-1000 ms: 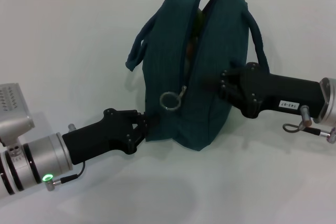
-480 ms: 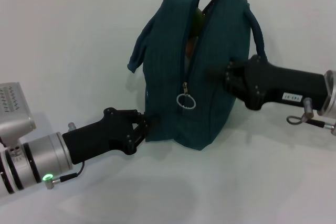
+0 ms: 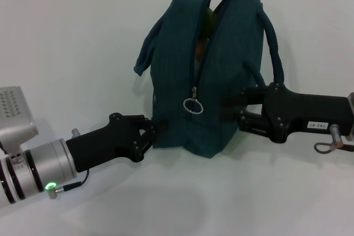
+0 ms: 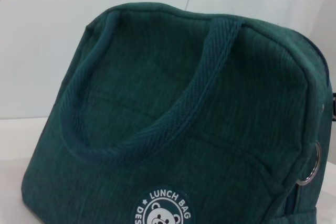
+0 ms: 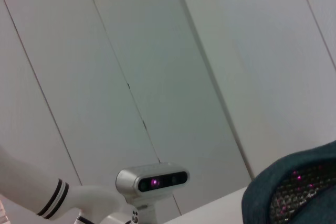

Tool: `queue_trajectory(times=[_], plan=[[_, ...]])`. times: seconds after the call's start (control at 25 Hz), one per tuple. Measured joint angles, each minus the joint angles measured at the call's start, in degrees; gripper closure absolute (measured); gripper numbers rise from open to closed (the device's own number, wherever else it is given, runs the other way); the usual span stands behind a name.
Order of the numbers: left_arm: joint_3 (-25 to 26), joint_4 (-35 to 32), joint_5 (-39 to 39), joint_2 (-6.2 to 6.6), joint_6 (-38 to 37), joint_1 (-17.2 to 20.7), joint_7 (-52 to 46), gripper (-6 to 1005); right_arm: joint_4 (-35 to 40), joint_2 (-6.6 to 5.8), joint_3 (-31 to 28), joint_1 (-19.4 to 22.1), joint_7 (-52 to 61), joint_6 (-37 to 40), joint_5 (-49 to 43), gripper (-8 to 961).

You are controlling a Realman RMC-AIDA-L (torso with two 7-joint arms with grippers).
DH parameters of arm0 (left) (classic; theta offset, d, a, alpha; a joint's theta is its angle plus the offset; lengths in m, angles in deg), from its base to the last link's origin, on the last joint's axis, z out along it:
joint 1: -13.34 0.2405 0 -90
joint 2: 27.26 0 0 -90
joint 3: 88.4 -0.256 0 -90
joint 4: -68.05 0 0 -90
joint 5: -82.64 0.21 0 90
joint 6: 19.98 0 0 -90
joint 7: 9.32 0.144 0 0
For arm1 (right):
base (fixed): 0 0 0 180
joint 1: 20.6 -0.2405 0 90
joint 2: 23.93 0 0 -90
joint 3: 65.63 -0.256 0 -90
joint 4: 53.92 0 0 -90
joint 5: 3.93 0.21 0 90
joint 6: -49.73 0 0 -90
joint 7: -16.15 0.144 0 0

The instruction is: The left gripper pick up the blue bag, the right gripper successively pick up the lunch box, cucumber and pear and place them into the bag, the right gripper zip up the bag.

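Head view: blue bag stands upright on the tabletop, zipper partly open at top. Left tool pinches the bag's lower left corner. Right tool touches the bag's right side; finger state cannot be determined.

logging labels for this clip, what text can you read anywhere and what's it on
"LUNCH BAG" on the round white logo of the blue bag; below it "DES", cut off at the picture's edge.
White label on the right gripper: characters too small to read.
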Motion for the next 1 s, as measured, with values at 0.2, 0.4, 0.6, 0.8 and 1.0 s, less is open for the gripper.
queue_trajectory(times=[0.2, 0.4, 0.6, 0.8, 1.0], plan=[[0.0, 0.2, 0.0, -0.02, 0.0, 0.0, 0.0, 945, 0.1, 0.81, 0.2, -0.3, -0.3, -1.5, -2.0, 637], [-0.2, 0.2, 0.1, -0.07, -0.8, 0.3, 0.2, 945, 0.3, 2.72, 0.1, -1.7, -0.3, -5.5, -5.4, 530], [-2.1, 0.0, 0.2, -0.04, -2.3, 0.6, 0.4, 945, 0.4, 3.5, 0.1, -2.2, -0.3, -7.6, -6.2, 517], [-2.4, -0.1, 0.2, 0.03, -2.7, 1.0, 0.4, 945, 1.5, 3.3, -0.2, -1.7, -0.2, -7.5, -5.7, 518], [-2.4, -0.2, 0.3, 0.06, -2.7, 1.1, 0.4, 945, 2.5, 3.13, -2.7, 0.0, -0.4, -7.4, -5.9, 519]])
